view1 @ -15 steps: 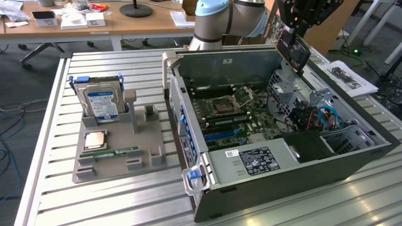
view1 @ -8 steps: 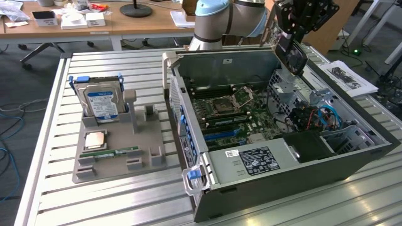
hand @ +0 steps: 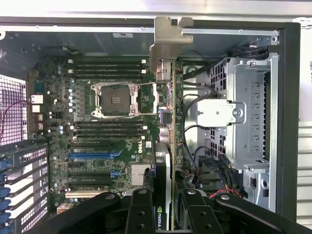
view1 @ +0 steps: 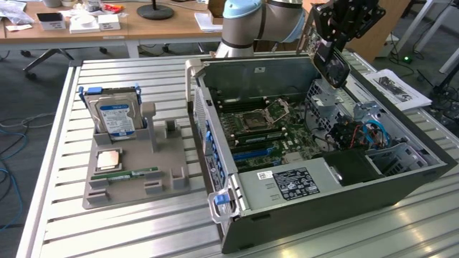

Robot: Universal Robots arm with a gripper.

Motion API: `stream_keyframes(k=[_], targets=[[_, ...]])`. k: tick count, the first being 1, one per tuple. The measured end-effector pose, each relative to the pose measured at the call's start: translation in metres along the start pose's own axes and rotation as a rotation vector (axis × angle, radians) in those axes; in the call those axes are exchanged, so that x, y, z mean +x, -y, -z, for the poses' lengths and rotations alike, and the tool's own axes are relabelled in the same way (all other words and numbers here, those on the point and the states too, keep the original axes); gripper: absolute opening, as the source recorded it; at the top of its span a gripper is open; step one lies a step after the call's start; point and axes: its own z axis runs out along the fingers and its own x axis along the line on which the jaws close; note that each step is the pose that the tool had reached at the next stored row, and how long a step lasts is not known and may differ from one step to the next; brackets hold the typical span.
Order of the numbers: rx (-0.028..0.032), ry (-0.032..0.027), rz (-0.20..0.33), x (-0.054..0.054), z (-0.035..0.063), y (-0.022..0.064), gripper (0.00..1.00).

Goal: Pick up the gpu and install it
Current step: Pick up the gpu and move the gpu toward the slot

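Exterior view has the gripper (view1: 337, 40) clamped on the gpu (view1: 331, 63), which hangs in open air above the far rim of the open case (view1: 401, 188), clear of its walls. The case stands on a slatted worktop (view1: 129, 231), with desks beyond. Wrist view looks along the gpu's (hand: 168, 97) thin edge, poised over the strip between motherboard (hand: 112, 146) and drive cage (hand: 248, 117).

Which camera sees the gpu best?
The wrist view: the gpu is close and edge-on, its metal bracket clear. The exterior view shows it small and dark, held above the open computer case.
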Motion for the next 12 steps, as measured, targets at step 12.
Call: stream_keyframes(k=[12], targets=[[0.0001, 0.0, 0.0, 0.0, -0.0127, 0.0006, 0.27]])
